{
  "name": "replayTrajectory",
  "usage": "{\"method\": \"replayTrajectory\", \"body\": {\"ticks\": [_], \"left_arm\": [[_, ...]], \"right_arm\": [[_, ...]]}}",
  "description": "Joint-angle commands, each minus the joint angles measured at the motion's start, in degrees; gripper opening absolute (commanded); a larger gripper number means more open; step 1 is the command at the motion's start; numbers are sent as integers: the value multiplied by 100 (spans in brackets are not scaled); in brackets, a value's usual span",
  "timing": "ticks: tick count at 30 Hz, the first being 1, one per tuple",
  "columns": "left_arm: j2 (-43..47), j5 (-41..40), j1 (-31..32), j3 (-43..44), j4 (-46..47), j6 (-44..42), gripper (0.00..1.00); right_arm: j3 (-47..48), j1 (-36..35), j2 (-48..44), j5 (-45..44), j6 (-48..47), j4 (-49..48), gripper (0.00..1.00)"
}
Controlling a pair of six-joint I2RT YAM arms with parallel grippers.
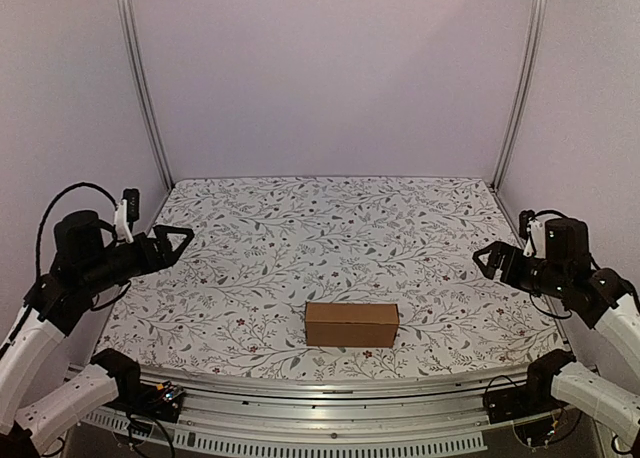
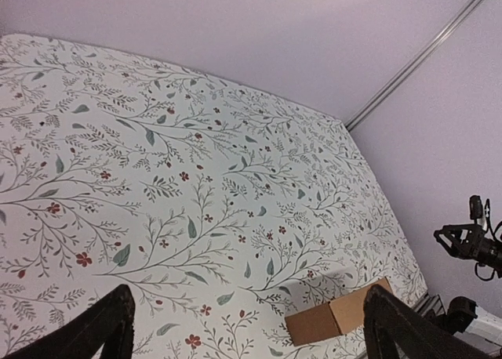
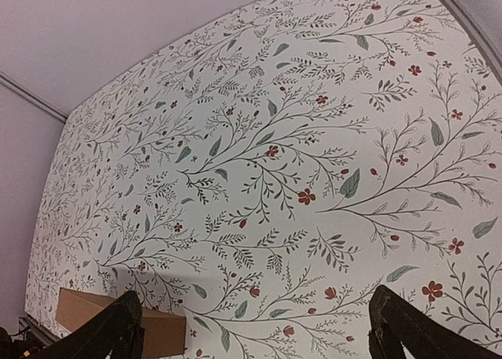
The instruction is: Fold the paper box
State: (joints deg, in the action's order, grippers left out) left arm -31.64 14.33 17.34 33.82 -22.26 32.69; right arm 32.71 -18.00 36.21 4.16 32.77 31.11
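Finds the paper box already folded into a small, plain brown rectangular block, closed on every face that shows. Places it flat on the floral tablecloth, long side running left to right, near the front edge and roughly midway between the two bases. Touched by neither arm.

Puts the left gripper raised over the left side of the cloth, well apart from the box and pointing inward to the right. Jaws spread wide, nothing between them. Same from the left wrist camera: two dark fingers at the bottom corners of the view, far apart, with only patterned cloth in the gap and the box lying beyond, close to the right-hand finger in the picture (not in contact with it).

Puts the right gripper raised over the right side of the cloth, pointing inward to the left, likewise well clear of the box. Jaws parted and holding nothing. From the right wrist camera, its dark fingertips stand wide at the lower corners, with the box at the lower left, partly hidden behind the left-hand finger.

Behind the table, plain pale walls and two slanted aluminium posts at the rear corners.
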Motion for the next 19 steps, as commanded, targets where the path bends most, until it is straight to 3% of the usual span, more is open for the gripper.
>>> {"method": "replayTrajectory", "body": {"ticks": [1, 19], "left_arm": [[264, -435, -12, -137, 151, 14, 100], [228, -506, -16, 16, 62, 3, 100]], "right_arm": [[20, -40, -114, -300, -11, -146, 99], [398, -46, -40, -211, -187, -7, 99]]}}
